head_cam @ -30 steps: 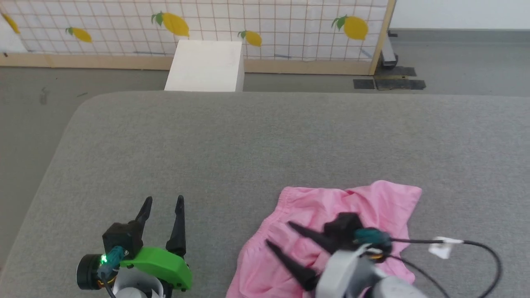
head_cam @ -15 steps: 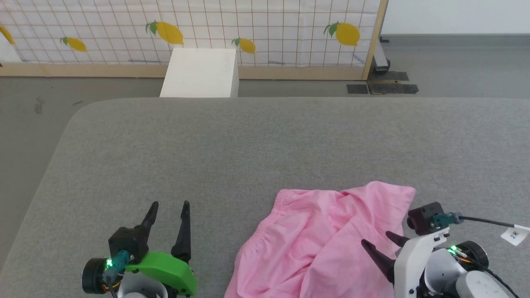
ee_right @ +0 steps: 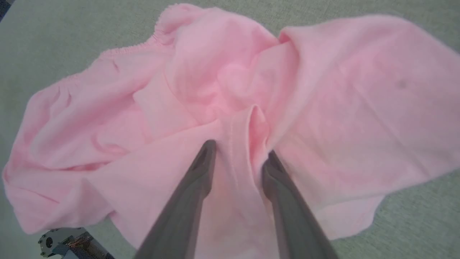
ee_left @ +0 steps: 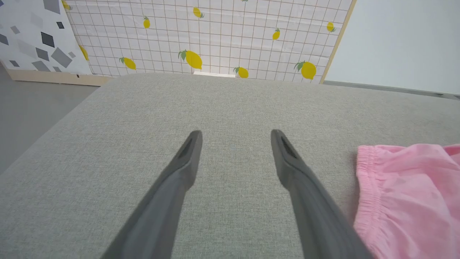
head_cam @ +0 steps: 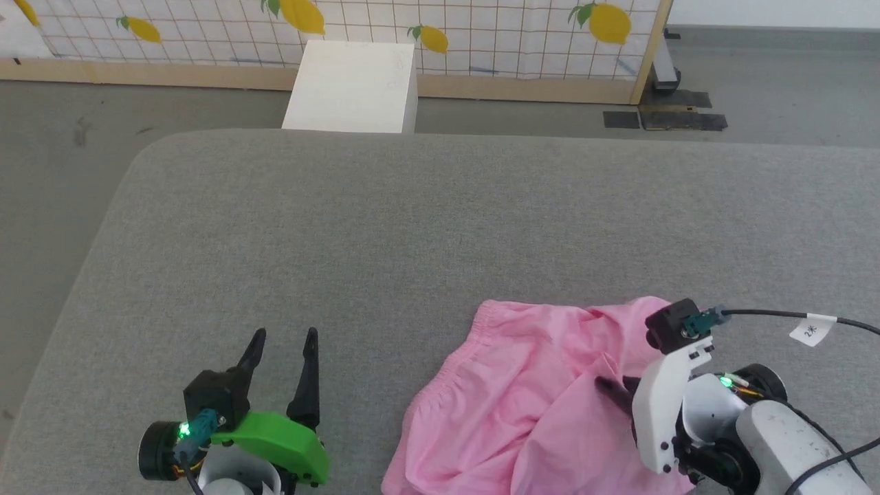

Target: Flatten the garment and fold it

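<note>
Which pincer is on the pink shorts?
The right pincer: its fingers sit either side of a fold in the garment. The left pincer stands open over the grey cushion.

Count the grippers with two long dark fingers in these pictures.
2. The left gripper is open above the grey fabric cushion, lower left in the head view. The right gripper, lower right, has its fingers astride a fold of the light pink thin-cloth garment.
</note>
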`<state>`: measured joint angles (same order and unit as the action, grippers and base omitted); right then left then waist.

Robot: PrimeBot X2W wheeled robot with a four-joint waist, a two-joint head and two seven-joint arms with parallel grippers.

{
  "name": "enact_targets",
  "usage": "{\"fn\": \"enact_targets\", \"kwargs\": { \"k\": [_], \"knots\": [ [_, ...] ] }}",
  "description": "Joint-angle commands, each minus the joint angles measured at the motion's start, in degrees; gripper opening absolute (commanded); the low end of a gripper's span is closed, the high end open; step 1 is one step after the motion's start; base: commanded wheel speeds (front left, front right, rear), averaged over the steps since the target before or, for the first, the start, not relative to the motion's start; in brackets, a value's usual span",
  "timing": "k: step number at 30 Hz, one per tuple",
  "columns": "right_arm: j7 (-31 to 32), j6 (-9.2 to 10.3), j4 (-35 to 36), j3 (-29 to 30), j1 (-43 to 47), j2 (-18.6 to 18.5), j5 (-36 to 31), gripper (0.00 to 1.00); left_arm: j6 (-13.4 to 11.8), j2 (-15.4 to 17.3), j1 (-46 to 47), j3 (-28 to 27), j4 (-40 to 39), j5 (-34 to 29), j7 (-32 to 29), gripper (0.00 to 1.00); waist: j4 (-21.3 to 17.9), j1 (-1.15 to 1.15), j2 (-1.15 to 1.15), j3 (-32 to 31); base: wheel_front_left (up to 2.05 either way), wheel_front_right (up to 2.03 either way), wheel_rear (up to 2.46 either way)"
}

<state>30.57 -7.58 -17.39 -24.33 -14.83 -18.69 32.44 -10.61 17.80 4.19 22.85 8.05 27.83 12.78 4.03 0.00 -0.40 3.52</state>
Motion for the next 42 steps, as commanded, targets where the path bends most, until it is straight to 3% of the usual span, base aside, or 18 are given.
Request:
{"fn": "enact_targets", "kwargs": {
  "k": [1, 5, 11, 20, 21, 22, 23, 24, 31, 42],
  "knots": [
    [-1.25, 0.09, 1.22, -0.03, -1.53, -1.13, 0.66, 0.00, 0.05, 0.11, 0.56, -0.38, 0.39, 0.63, 0.62, 1.00, -0.18, 0.00, 0.40, -0.01, 0.00, 0.00, 0.00],
    [-2.70, 0.09, 3.79, 2.66, -1.15, -2.27, 0.30, 0.00, -0.24, 0.36, 0.27, -0.68, 0.57, 0.78, 0.73, 1.00, -1.04, 0.00, 0.40, -0.64, 0.00, 0.00, 0.00],
    [-3.52, 0.09, 6.69, 12.66, 3.31, -3.10, -1.37, 0.00, -0.46, 0.36, -0.05, -0.55, 0.37, 0.86, 0.86, 1.00, -2.33, 0.00, 0.40, -1.22, 0.00, 0.00, 0.00],
    [-6.27, 0.09, 2.18, 31.01, 15.84, 1.85, -3.29, 0.00, -0.55, 0.24, -0.38, -0.24, 0.54, 1.12, 1.02, 1.00, -3.04, 0.00, 0.40, -1.31, 0.00, 0.00, 0.00],
    [-6.79, 0.09, 1.40, 32.22, 16.79, 2.33, -3.80, 0.11, -0.56, 0.27, -0.45, -0.25, 0.58, 1.16, 1.03, 1.00, -3.10, 0.00, 0.40, -1.30, 0.00, 0.00, 0.00],
    [-7.32, 0.09, 0.44, 33.54, 17.84, 2.99, -4.36, 0.32, -0.58, 0.31, -0.53, -0.24, 0.62, 1.19, 1.04, 1.00, -3.14, 0.00, 0.40, -1.33, 0.00, 0.00, 0.00],
    [-7.75, 0.09, -0.19, 34.44, 18.51, 3.64, -4.58, 0.37, -0.61, 0.36, -0.60, -0.23, 0.62, 1.21, 1.05, 1.00, -3.19, 0.00, 0.40, -1.32, 0.00, 0.00, 0.00],
    [-8.50, 0.09, -0.65, 35.27, 19.12, 4.36, -4.98, 1.00, -0.67, 0.42, -0.67, -0.25, 0.57, 1.24, 1.05, 1.00, -3.29, 0.00, 0.40, -1.25, 0.00, 0.00, 0.00],
    [-15.18, 0.09, 1.21, 39.93, 21.11, 8.14, -7.48, 1.00, -1.01, 1.06, -0.95, -0.32, 0.27, 1.36, 0.74, 1.00, -3.71, 0.00, 0.40, -1.68, 0.00, 0.00, 0.00],
    [-23.14, 0.09, 14.84, 43.30, 21.15, 12.22, -16.39, 1.00, -1.73, 1.65, -2.60, 0.50, -0.78, 1.49, -0.54, 1.00, -4.39, 0.00, 0.40, -4.90, 0.00, 0.00, 0.00]
  ]
}}
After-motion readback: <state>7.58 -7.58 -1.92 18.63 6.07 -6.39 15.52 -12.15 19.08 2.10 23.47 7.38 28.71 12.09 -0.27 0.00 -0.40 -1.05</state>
